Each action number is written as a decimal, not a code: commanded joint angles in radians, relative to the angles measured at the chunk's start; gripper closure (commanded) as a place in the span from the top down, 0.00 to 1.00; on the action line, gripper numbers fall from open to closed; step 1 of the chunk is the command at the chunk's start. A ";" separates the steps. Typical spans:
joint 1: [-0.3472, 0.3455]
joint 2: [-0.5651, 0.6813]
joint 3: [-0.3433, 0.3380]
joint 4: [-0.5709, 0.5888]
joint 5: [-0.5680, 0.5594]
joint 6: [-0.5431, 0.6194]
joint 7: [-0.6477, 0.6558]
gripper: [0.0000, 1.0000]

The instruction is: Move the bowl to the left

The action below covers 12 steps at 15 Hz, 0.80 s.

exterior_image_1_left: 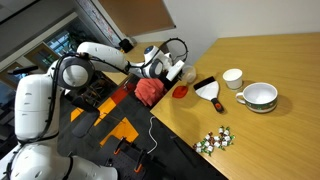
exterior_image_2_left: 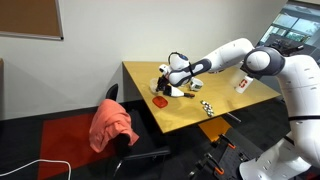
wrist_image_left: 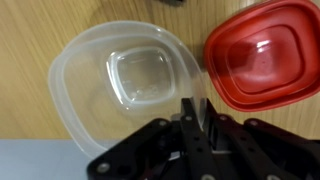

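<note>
- The bowl: clear plastic, upright and empty. It sits near the desk edge on the chair side, toward the corner by the wall.
- In both exterior views it shows beside the red container; I place it from the wrist view, probably right under me.
- My gripper: fingers nearly together, pinched on the bowl's thin rim on the side nearest the red container.
- The red container's rim is touching or just beside the bowl's, right at my grip.
- White cup and white bowl stand close together, toward the desk's middle.
- Step in hand: set it down here and let go. Judgement:
  - The thin wall will flex, so squeeze lightly.
  - Lower it onto the wood, then open the fingers.
  - Mind the near edge.
</note>
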 commanded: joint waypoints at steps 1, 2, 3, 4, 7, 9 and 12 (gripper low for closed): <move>0.006 0.070 -0.001 0.082 -0.032 0.004 0.036 0.03; 0.007 0.082 -0.001 0.095 -0.033 0.000 0.037 0.03; 0.008 0.090 0.001 0.105 -0.035 -0.004 0.036 0.03; 0.012 0.087 -0.001 0.104 -0.039 -0.008 0.039 0.38; 0.013 0.021 0.013 0.040 -0.042 0.044 0.046 0.52; -0.006 -0.051 0.051 -0.031 -0.031 0.087 0.038 0.68; -0.034 -0.171 0.109 -0.120 -0.022 -0.012 0.015 0.90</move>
